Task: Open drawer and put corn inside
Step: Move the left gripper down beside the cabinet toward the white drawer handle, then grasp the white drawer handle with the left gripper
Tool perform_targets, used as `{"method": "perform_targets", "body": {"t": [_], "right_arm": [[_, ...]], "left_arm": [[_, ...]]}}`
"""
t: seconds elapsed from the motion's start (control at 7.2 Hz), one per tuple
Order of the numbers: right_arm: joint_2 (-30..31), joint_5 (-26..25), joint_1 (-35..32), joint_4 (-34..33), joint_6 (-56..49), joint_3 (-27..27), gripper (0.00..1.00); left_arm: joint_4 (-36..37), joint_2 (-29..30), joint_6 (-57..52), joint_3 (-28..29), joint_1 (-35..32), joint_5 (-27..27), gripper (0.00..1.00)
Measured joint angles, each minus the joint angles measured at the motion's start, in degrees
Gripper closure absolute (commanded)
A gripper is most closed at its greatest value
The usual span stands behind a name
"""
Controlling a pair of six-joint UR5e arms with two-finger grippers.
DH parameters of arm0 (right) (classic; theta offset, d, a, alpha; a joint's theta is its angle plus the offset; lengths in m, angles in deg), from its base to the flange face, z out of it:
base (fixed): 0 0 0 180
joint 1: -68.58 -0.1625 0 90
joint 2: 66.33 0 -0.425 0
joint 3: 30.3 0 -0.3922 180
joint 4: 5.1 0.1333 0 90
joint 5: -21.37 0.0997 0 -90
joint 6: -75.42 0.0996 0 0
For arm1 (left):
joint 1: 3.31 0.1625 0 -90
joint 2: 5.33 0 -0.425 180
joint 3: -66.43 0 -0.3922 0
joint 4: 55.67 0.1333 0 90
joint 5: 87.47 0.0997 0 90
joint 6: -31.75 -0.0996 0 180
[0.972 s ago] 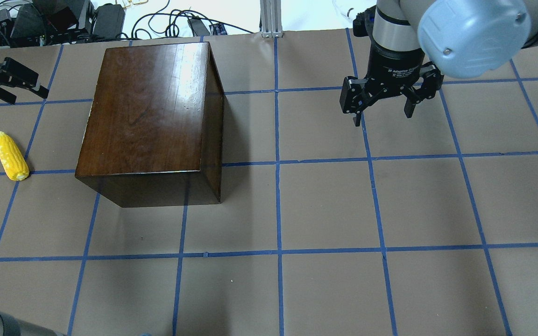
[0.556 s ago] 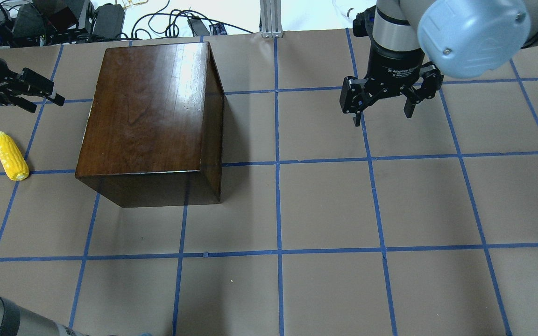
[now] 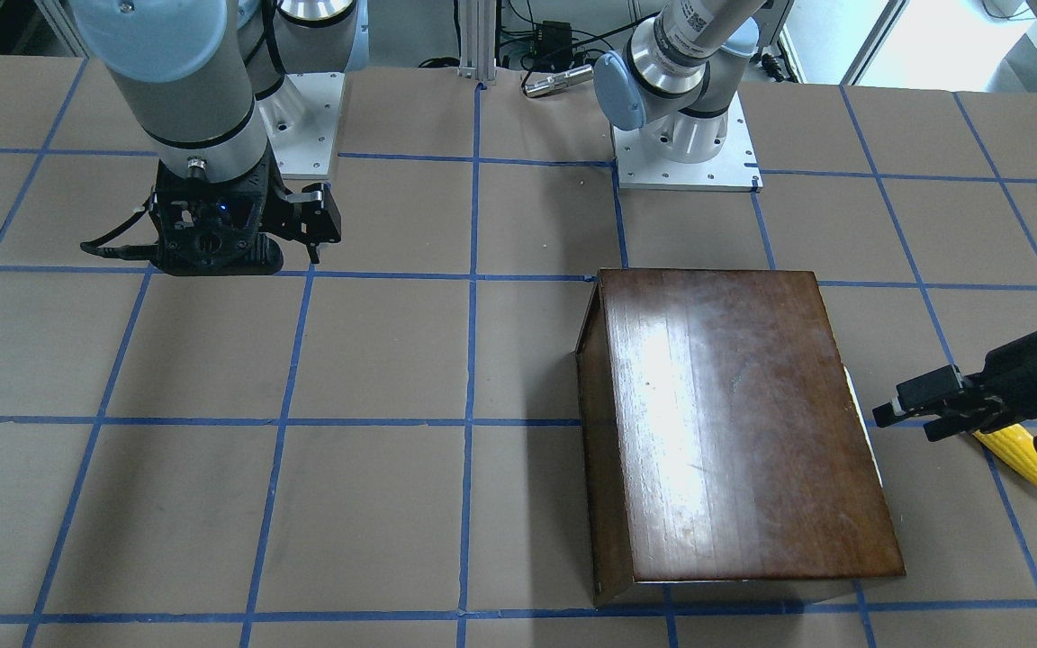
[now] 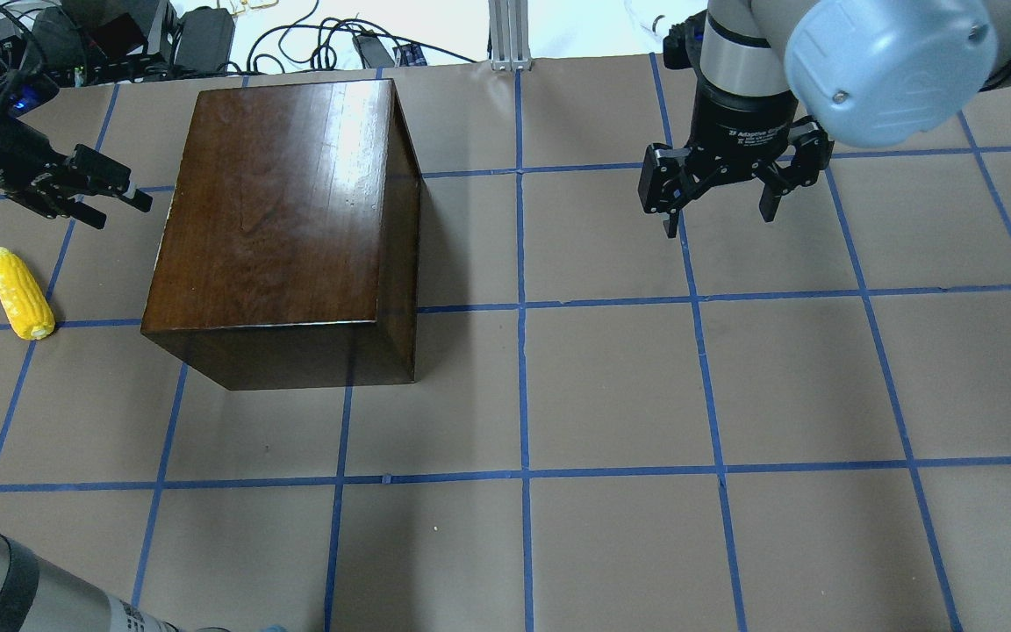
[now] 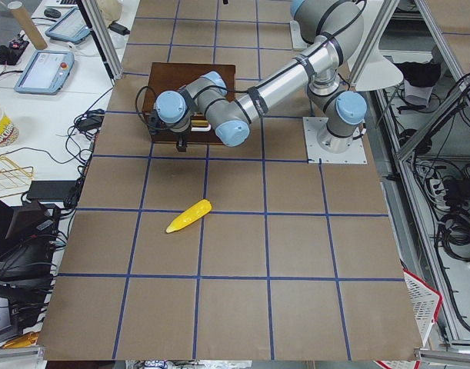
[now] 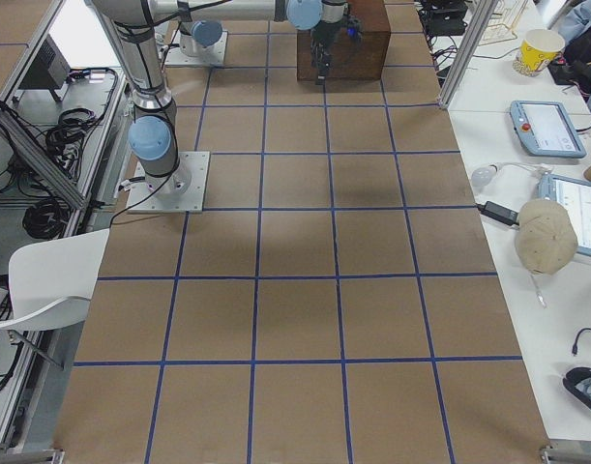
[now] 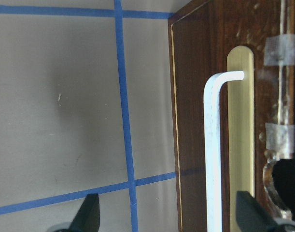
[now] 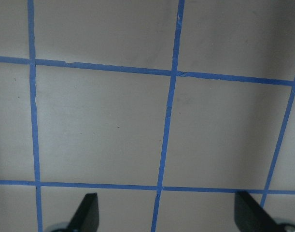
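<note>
The glossy dark-brown box (image 4: 282, 219) stands at the table's far left. Its drawer is shut, and the worn front panel (image 7: 193, 121) with a white handle (image 7: 212, 154) takes up the right part of the left wrist view. My left gripper (image 4: 124, 211) is open and empty, level with that panel and a short gap from it, fingers (image 7: 89, 215) spread on either side of the handle's line. The yellow corn (image 4: 21, 294) lies on the table left of the box, nearer than the left gripper. My right gripper (image 4: 720, 219) is open and empty, hanging over the far right of the table.
Cables and power bricks (image 4: 119, 39) crowd the table's far-left edge behind the left arm. An aluminium post (image 4: 510, 35) stands at the far middle. The brown paper surface with blue tape grid (image 4: 611, 386) stretches right of and in front of the box.
My left gripper has moved right, from the table's left edge toward the box's drawer side. The right arm, the corn and the box have not moved.
</note>
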Motion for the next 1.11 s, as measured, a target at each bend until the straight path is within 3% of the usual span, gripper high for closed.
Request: {"method": "perform_targets", "body": {"t": [1.11], "right_arm": [[0.0, 0.0, 0.0, 0.0, 0.1, 0.0, 0.00]], "left_arm": [[-0.9, 3.1, 0.0, -0.9, -0.1, -1.7, 0.00]]}}
